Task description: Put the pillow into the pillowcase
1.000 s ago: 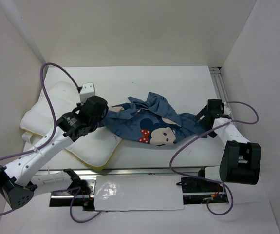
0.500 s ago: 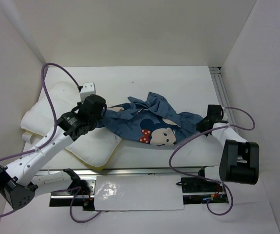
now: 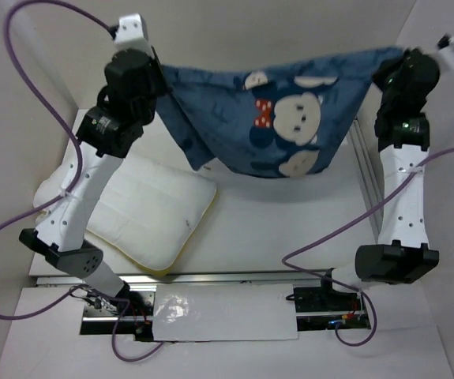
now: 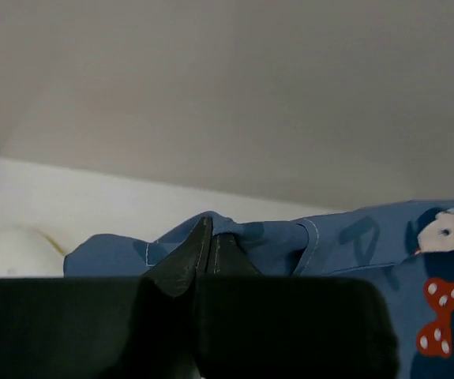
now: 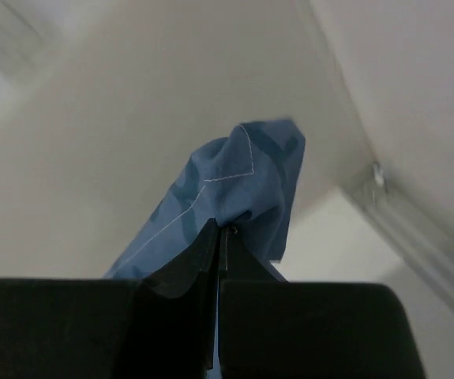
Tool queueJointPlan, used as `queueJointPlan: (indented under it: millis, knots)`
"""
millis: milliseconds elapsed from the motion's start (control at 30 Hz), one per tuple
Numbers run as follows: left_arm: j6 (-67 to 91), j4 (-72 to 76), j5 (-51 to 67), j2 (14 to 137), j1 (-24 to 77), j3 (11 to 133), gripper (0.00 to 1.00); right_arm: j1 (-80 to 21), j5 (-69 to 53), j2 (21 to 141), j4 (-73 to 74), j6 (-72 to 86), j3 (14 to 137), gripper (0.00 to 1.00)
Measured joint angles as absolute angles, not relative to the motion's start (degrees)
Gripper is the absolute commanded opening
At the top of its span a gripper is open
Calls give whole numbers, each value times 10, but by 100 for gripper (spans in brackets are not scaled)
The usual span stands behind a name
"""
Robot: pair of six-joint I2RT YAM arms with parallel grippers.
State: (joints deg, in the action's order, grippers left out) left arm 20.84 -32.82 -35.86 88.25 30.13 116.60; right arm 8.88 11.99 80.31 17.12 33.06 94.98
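The blue pillowcase [image 3: 274, 118] with cartoon mouse faces and a red bow hangs spread out high above the table, held by both arms. My left gripper [image 3: 162, 79] is shut on its left corner [image 4: 234, 237]. My right gripper [image 3: 384, 75] is shut on its right corner [image 5: 250, 178]. The white quilted pillow [image 3: 144, 217] with a yellow edge lies flat on the table at the front left, below the left arm and apart from the cloth.
A metal rail [image 3: 361, 166] runs along the table's right side. White walls close in on the left, back and right. Purple cables [image 3: 45, 24] loop off both arms.
The right gripper closed on the pillowcase's right corner. Both arms then rose high and apart, lifting the cloth off the table and stretching it out. The pillow stayed put.
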Motion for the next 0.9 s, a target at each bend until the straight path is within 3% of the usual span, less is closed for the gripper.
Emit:
queueJointPlan:
  millis: [100,200,400,567,733,900]
  knots:
    - [168,-321,-373,929,300,1301,0,89,174,835,194,294,1120,0]
    - [135,-298,-392,908,300,1305,0,89,229,823,205,251,1206,0]
    - [105,-269,-389,789,300,1169,0,89,313,725,203,185,1175,0]
    - [104,-250,-352,756,301,1155,0,88,315,700,218,158,1171,0]
    - [104,-239,-346,770,300,1155,0,89,292,727,233,143,1174,0]
    - [103,-218,-351,861,291,1180,0,89,241,810,241,141,1174,0]
